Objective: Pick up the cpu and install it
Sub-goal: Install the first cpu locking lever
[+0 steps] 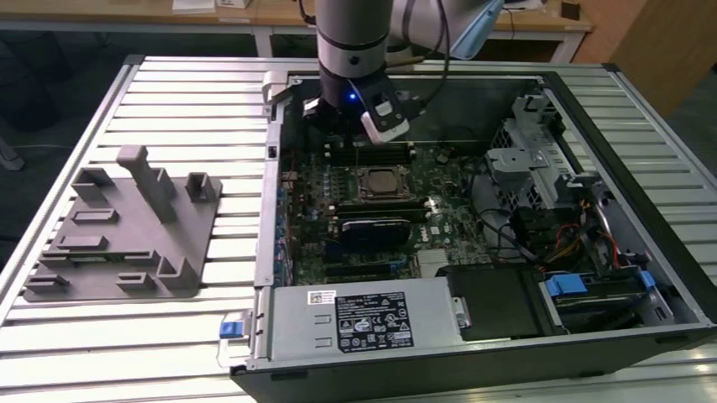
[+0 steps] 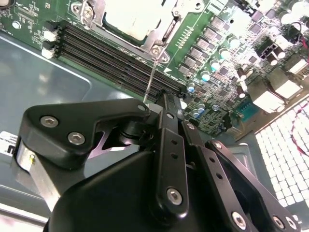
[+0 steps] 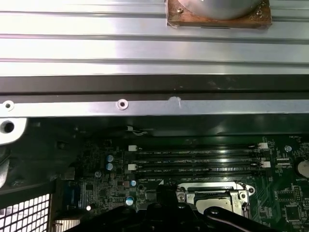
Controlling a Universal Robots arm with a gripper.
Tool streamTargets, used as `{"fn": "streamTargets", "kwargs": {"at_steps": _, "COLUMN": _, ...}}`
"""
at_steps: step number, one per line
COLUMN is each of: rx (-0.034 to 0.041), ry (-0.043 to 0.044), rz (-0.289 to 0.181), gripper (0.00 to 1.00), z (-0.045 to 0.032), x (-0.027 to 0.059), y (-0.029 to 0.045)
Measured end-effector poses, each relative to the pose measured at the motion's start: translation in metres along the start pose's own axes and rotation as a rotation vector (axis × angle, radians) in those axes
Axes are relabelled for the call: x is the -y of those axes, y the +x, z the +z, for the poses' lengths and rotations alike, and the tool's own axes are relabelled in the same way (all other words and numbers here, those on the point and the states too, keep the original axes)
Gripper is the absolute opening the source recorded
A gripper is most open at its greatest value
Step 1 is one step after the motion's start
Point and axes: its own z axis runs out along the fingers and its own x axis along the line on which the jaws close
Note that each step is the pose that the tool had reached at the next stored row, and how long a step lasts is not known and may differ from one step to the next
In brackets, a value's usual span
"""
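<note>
The black fingers (image 2: pixel 166 126) are drawn together with nothing between them, their tips poised over the rows of black memory slots (image 2: pixel 111 55). The cpu (image 2: pixel 131 17), a flat square chip with a bright silver top, sits inside its metal socket frame on the green motherboard (image 2: pixel 227 43), just past those slots and clear of the fingertips. All this lies within the open computer case (image 1: pixel 627 151) on the slatted desk (image 1: pixel 168 109).
</note>
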Motion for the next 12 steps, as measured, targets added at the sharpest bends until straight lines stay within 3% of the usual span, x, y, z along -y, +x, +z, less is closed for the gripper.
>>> {"fn": "streamTargets", "kwargs": {"at_steps": 12, "rx": -0.0001, "ry": 0.0001, "rz": 0.0, "gripper": 0.11, "z": 0.003, "x": -0.001, "y": -0.0131}}
